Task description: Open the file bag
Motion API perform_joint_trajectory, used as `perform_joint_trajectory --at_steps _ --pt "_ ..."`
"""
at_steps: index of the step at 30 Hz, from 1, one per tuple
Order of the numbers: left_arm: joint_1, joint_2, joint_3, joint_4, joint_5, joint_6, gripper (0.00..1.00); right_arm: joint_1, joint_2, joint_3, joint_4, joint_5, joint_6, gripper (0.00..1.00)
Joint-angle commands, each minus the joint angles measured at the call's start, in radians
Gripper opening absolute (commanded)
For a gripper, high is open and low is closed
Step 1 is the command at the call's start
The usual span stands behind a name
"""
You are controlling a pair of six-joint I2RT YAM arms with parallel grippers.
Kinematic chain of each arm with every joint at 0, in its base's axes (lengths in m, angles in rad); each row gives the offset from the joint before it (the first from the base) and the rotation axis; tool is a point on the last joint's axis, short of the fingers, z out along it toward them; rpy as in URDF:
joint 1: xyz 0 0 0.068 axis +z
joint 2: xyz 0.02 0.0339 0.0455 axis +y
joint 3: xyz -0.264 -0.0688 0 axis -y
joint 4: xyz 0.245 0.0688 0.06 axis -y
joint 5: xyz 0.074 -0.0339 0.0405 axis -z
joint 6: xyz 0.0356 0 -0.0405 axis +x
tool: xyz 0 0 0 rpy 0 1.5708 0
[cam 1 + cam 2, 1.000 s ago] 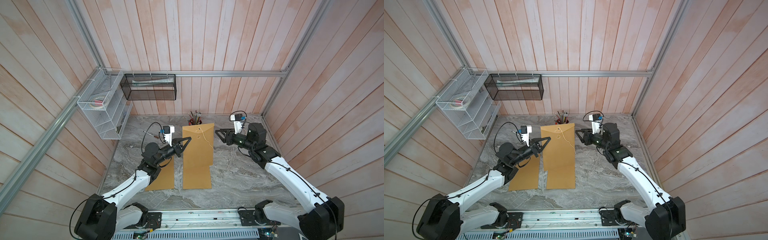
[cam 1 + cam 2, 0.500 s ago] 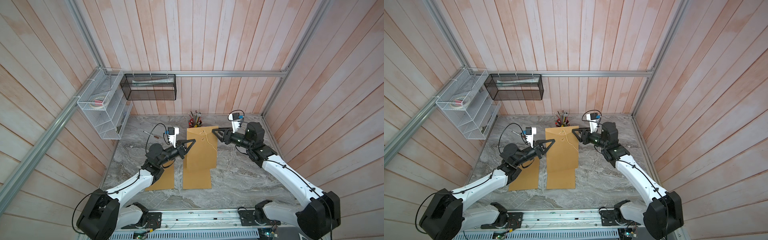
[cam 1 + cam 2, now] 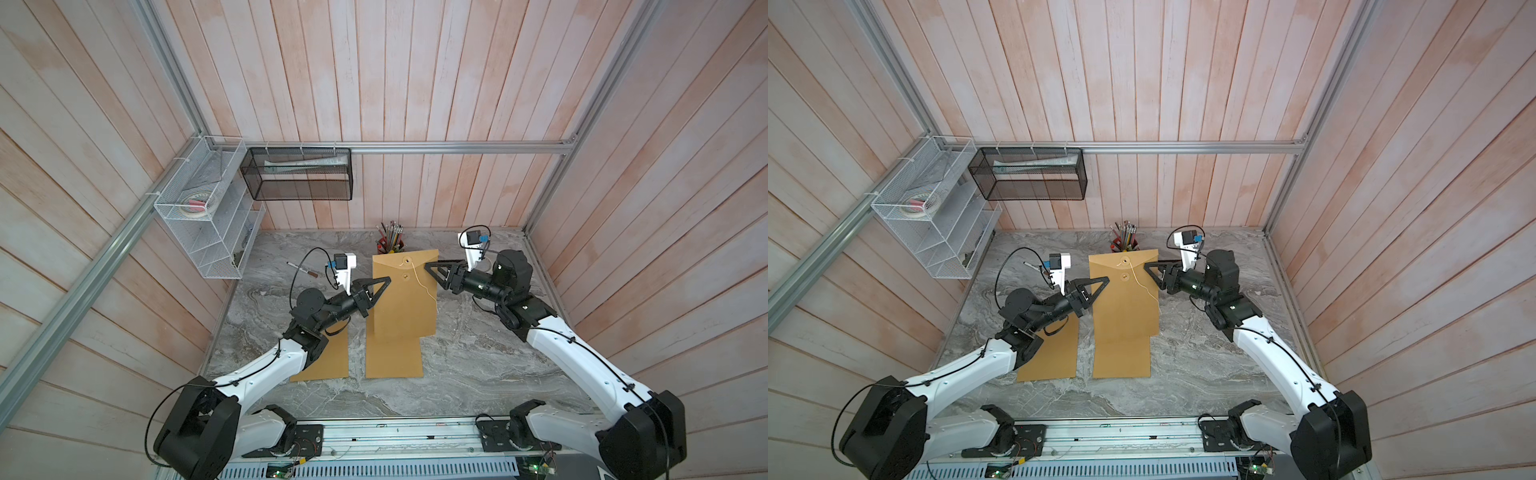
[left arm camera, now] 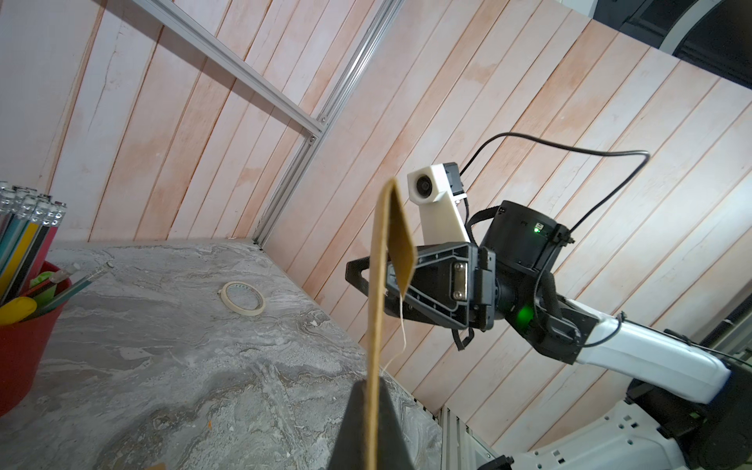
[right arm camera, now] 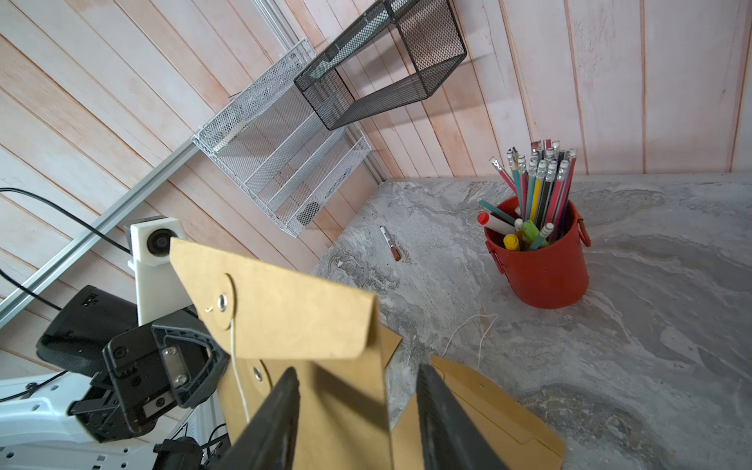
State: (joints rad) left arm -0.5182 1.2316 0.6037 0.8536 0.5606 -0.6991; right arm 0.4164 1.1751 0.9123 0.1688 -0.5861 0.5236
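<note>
The file bag (image 3: 405, 299) (image 3: 1125, 299) is a brown paper envelope, held tilted up off the table in both top views. My left gripper (image 3: 387, 280) (image 4: 370, 390) is shut on its left edge. The left wrist view shows the bag (image 4: 376, 305) edge-on, running up from between those fingers. Its flap (image 5: 285, 309) is still folded over. A white string (image 5: 236, 366) hangs loose from the flap's button. My right gripper (image 3: 427, 268) (image 5: 358, 407) is open at the bag's right edge, just below the flap. I cannot tell if it touches the paper.
Two more brown envelopes lie flat: one (image 3: 395, 357) under the lifted bag, one (image 3: 328, 357) under my left arm. A red pencil cup (image 3: 390, 245) stands behind the bag. A marker (image 3: 302, 269) and a tape roll (image 4: 243, 298) lie on the table. Wire racks (image 3: 208, 216) hang on the walls.
The bag has stayed up off the envelope beneath it, carried slightly right by my left gripper. My right gripper is now at the bag's right edge.
</note>
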Motion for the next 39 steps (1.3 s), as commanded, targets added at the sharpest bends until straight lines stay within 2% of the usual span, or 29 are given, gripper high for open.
perform_joint_trajectory --at_steps 1,12,23,39 --pt "-0.005 0.009 0.010 0.059 -0.013 -0.019 0.00 0.004 -0.011 -0.012 0.031 -0.017 0.010 0.48" --pt "-0.018 0.031 -0.030 0.114 0.024 -0.060 0.00 0.004 0.024 0.045 0.060 -0.037 0.004 0.48" --pt "-0.042 0.048 -0.078 0.142 0.027 -0.071 0.00 0.004 0.035 0.099 0.115 -0.125 0.010 0.48" --pt "-0.042 0.051 -0.077 0.128 0.023 -0.055 0.00 0.004 0.023 0.079 0.161 -0.205 0.035 0.09"
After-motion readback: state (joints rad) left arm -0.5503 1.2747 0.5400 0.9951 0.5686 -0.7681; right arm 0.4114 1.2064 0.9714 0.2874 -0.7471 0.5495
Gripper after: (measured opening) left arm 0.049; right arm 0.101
